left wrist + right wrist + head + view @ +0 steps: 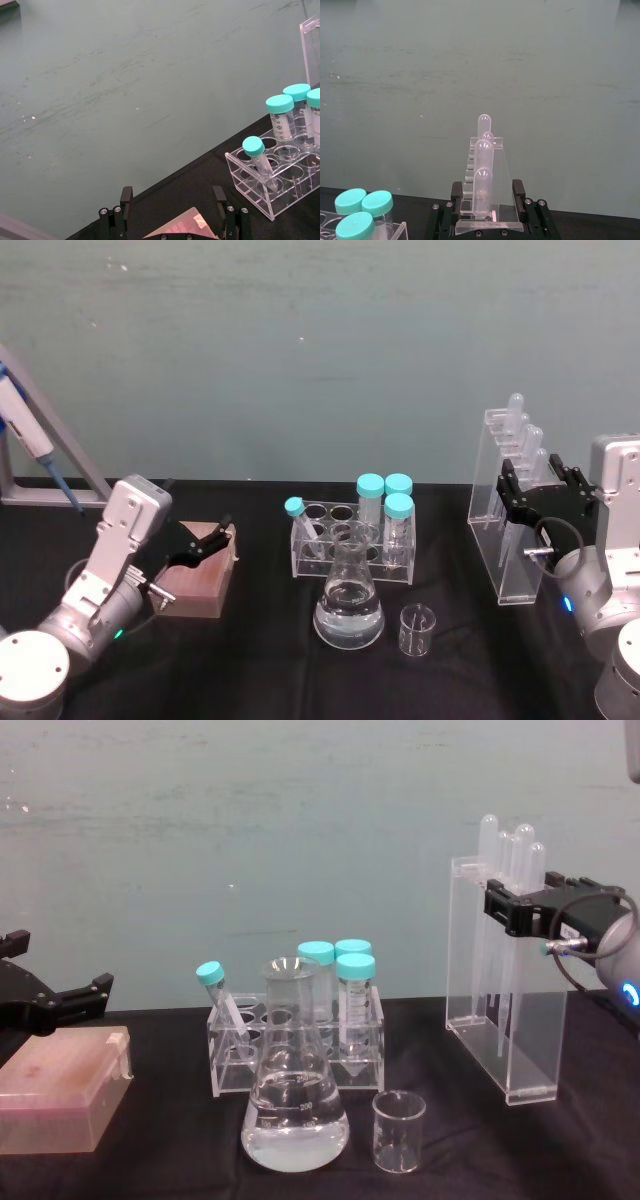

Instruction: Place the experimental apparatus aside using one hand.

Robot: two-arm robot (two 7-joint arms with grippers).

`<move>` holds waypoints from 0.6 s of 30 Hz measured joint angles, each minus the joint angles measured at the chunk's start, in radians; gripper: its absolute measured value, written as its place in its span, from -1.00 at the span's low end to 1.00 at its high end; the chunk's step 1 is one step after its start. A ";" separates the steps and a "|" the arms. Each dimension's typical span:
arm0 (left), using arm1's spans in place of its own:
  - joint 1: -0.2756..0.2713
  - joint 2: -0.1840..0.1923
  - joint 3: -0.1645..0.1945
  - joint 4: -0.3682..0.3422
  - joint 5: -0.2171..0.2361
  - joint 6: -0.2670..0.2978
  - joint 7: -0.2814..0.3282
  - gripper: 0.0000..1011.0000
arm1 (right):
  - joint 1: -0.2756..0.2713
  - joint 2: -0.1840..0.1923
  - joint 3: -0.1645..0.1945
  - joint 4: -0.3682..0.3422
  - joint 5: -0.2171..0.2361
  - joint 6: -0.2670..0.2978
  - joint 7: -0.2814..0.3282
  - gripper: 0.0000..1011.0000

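The tall clear acrylic pipette stand (497, 545) (500, 1020) (487, 170) rests at the right of the black table. My right gripper (542, 495) (515, 910) (487, 195) clasps its upper part, one black finger pressed against each side wall. The conical flask (349, 610) (295, 1110) with clear liquid sits front and centre, and the small glass beaker (417, 630) (399, 1132) is just to its right. On the left, my left gripper (205, 540) (172, 200) (60, 980) hangs open over a pinkish box (200, 585) (60, 1095) (182, 227).
A clear rack (350, 545) (300, 1050) (270, 185) of teal-capped tubes stands right behind the flask. A blue-and-white pipettor (25, 430) leans on a metal frame at the far left. A green wall closes the back, and bare black table lies around the beaker.
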 joint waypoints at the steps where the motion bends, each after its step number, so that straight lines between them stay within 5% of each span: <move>1: 0.000 0.000 0.000 0.000 0.000 0.000 0.000 0.98 | 0.000 0.000 0.001 0.000 0.000 -0.001 0.000 0.21; 18: 0.000 0.000 0.000 0.000 0.000 0.000 0.000 0.98 | -0.005 0.005 0.011 -0.001 0.011 -0.031 0.009 0.21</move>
